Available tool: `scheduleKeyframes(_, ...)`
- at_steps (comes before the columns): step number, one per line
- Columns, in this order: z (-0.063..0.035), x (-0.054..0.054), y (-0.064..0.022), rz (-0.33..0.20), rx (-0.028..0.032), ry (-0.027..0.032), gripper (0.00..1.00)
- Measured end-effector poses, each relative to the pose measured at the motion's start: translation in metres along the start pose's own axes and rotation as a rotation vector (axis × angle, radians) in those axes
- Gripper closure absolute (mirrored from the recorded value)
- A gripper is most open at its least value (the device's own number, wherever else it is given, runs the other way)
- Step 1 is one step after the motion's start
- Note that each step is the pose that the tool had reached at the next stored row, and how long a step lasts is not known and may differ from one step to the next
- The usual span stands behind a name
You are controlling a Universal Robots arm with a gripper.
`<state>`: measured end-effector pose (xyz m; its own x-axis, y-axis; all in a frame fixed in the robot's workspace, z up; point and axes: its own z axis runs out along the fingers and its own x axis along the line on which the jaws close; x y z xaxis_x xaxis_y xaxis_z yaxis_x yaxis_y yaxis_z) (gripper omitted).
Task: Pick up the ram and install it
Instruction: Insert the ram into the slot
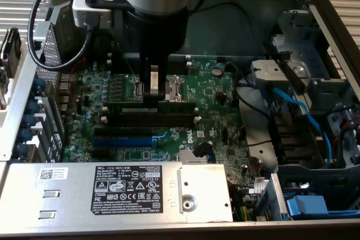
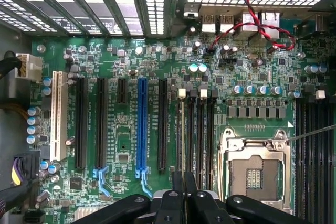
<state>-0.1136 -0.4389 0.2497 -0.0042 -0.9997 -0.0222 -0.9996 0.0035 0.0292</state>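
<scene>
Nearest the exterior camera, a silver metal cover (image 1: 67,192) with a black label (image 1: 126,191) is seen along the front of the open computer case. Behind it the green motherboard (image 1: 216,91) is laid bare, with a blue slot (image 1: 124,140) and, farther back, the long black slots (image 1: 149,118). The gripper (image 1: 153,93) is held low over the rearmost of these slots. Its jaws are drawn narrow and closed on the ram (image 1: 121,104), which is seen as a dark-green strip lying lengthwise along that slot and gripped about its middle. Whether the stick is touching the slot or is just above it cannot be told. The pick-up is judged done and the install step is judged to be in hand. For that step, the ram is to be kept upright and in line with the slot, and an even, straight push is called for so that both ends are seated together.
</scene>
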Motion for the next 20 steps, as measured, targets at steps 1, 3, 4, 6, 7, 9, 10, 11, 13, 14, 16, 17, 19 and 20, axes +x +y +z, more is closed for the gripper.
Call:
scheduleKeyframes(1,0.0000,0.0000,0.0000,0.000,0.0001,0.0000,0.88)
scheduleKeyframes(3,0.0003,0.0000,-0.0001,0.000,0.0038,-0.0003,0.88)
scheduleKeyframes(4,0.0007,0.0000,-0.0001,0.000,0.0059,-0.0004,0.88)
scheduleKeyframes(6,0.0015,0.0000,0.0001,0.000,0.0100,-0.0003,0.88)
scheduleKeyframes(7,0.0020,0.0000,0.0002,0.000,0.0117,-0.0003,0.88)
scheduleKeyframes(9,0.0028,0.0000,0.0009,0.000,0.0161,-0.0003,0.88)
scheduleKeyframes(10,0.0030,0.0000,0.0013,0.000,0.0182,-0.0003,0.88)
scheduleKeyframes(11,0.0032,0.0000,0.0016,0.000,0.0193,-0.0005,0.88)
scheduleKeyframes(13,0.0034,0.0000,0.0025,-0.001,0.0207,-0.0010,0.88)
scheduleKeyframes(14,0.0034,0.0000,0.0030,0.000,0.0212,-0.0012,0.88)
scheduleKeyframes(16,0.0035,0.0000,0.0038,-0.001,0.0230,-0.0015,0.88)
scheduleKeyframes(17,0.0036,0.0000,0.0038,-0.001,0.0237,-0.0018,0.88)
scheduleKeyframes(19,0.0038,-0.0001,0.0038,-0.001,0.0263,-0.0036,0.88)
scheduleKeyframes(20,0.0040,-0.0001,0.0039,-0.001,0.0279,-0.0061,0.88)
